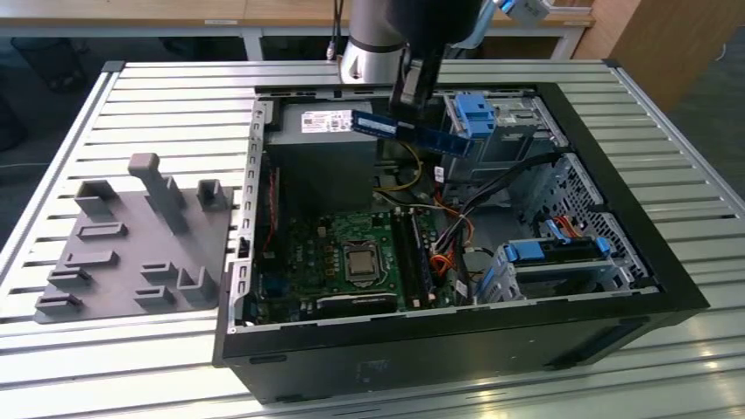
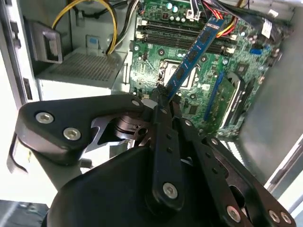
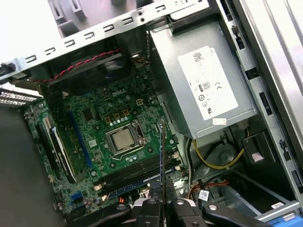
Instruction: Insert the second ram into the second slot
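Arm (image 1: 375, 39) vertical over computer case (image 1: 466, 367), fingers (image 3: 150, 213) pinching second ram (image 2: 194, 49) aloft

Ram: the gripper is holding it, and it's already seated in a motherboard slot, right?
Not seated. The gripper does hold the ram, but the exterior view shows it up in the air over the open case, well above the motherboard.
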`<state>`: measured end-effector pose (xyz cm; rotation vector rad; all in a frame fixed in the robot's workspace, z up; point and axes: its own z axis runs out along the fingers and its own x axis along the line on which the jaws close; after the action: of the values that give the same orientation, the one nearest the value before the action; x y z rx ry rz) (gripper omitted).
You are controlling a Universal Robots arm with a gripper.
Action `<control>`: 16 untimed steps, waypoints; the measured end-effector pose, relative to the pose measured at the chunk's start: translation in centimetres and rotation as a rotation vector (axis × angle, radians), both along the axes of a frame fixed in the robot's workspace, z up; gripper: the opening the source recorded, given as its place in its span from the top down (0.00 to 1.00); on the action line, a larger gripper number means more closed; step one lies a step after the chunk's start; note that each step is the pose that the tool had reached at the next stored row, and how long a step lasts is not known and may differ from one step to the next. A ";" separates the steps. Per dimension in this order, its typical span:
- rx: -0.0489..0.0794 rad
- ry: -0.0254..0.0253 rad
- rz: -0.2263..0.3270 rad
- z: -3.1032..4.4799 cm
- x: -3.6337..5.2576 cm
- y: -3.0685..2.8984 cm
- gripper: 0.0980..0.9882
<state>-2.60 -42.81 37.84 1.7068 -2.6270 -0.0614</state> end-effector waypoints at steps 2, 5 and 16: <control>0.000 0.0000 -0.038 -0.07 0.00 0.00 0.96; 0.000 0.0000 -0.092 -0.16 0.00 0.00 0.96; -0.002 0.0000 -0.291 -0.51 0.00 0.00 0.96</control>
<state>-2.60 -42.81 37.33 1.3099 -2.8511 -0.0602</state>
